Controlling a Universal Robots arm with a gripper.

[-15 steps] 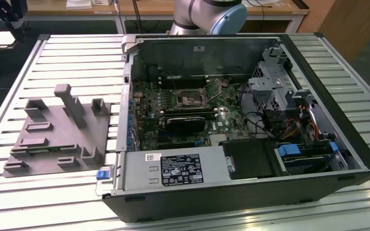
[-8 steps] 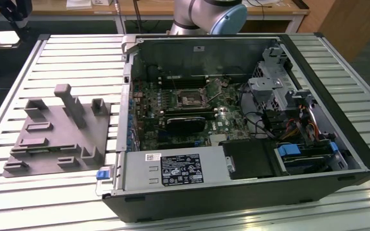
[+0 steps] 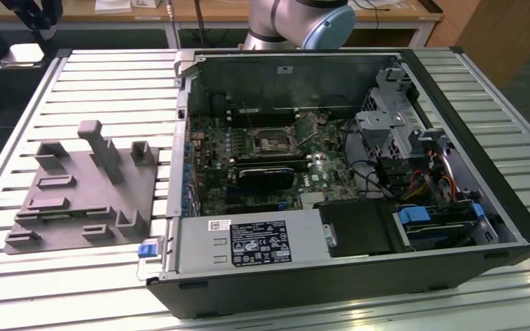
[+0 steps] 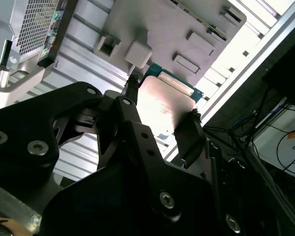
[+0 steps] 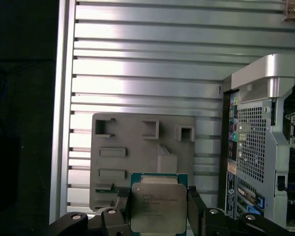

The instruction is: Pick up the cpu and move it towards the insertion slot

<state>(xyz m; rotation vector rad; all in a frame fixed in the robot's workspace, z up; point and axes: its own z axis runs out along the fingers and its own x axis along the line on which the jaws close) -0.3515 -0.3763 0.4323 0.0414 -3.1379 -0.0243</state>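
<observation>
The cpu [image 5: 157,206], a flat square chip with a silvery top and a green rim, sits between the two black fingers of my gripper [image 5: 157,212], which is shut on it. In the second wrist view the cpu [image 4: 164,105] shines between the fingers [image 4: 189,130]. It hangs in the air above the grey plastic fixture [image 5: 137,152]. In the exterior view the gripper [image 3: 21,47] and the cpu [image 3: 21,56] are at the far upper left. The insertion slot [image 3: 272,143], a small square socket with a dark centre, lies on the green board inside the open computer case, well towards the exterior view's right of the cpu.
The open computer case [image 3: 449,83] lies on a slatted aluminium table [image 3: 90,83]. Inside it are a black rectangular block [image 3: 265,178], a power supply [image 3: 246,243], drive bays and cables [image 3: 413,179]. The fixture [image 3: 81,186] with upright posts stands beside the case wall.
</observation>
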